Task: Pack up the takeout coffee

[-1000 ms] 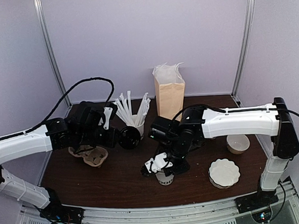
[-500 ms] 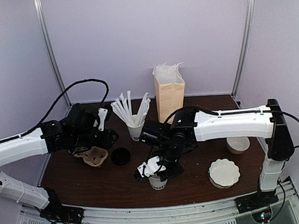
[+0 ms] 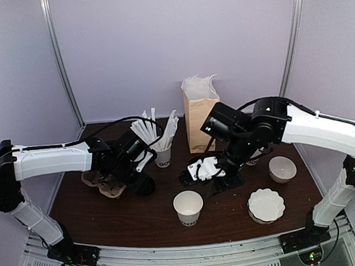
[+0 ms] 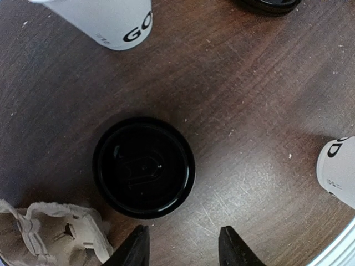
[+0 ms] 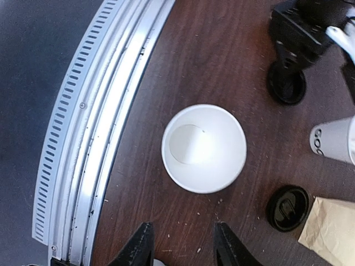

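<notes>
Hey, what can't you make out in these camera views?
Open cup lettering: top view, too small.
Paper bag interior: top view, hidden by its walls.
Black lid beside bag: top view, covered by right arm.
Cardboard carrier: left wrist view, cut by bottom edge.

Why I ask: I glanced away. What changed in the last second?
The right claw let go of the white paper cup and lifted away toward the back, now open. The round black plastic lid came from the left claw down onto the table, nearer and leftward; that claw, open, now hovers over it. Brown paper bag, white cup of straws and cardboard carrier stayed put.
</notes>
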Controlling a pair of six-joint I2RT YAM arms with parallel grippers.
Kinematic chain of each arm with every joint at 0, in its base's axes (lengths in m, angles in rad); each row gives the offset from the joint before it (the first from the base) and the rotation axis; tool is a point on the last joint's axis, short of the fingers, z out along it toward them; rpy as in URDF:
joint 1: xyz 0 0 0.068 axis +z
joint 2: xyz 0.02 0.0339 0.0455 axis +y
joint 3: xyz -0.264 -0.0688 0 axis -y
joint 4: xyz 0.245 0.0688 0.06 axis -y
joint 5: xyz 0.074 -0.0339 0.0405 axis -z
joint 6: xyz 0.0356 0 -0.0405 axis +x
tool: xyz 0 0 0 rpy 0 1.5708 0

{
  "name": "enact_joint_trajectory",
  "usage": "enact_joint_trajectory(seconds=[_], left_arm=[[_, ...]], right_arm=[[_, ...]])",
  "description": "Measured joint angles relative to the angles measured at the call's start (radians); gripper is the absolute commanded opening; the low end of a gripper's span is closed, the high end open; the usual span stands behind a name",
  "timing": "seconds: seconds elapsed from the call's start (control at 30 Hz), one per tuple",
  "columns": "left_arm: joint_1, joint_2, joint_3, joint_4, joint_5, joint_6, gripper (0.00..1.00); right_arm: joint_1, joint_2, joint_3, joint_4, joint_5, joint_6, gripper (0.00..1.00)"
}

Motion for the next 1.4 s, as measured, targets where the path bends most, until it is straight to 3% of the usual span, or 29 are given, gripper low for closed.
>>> enact_joint_trajectory(seconds=[0.23, 0.53, 1.1, 1.4], left_arm=[[0.0, 0.181, 0.139, -0.053, 0.029, 0.103, 0.49], [0.0, 0.315, 0.187, -0.079, 0.007, 0.116, 0.48], [0.0, 0.393, 0.196, -0.064, -0.04, 0.127, 0.17], [-0.001, 0.356, 0.19, -0.061, -0.023, 0.13, 0.1]], right_arm=[[-0.189, -0.16, -0.143, 0.038, -0.029, 0.027, 0.4], [-0.216, -0.175, -0.202, 0.08, -0.052, 0.042, 0.4], [-0.22, -0.169, -0.206, 0.111, -0.069, 0.048, 0.39], [-0.22, -0.148, -0.206, 0.111, -0.076, 0.048, 0.39]])
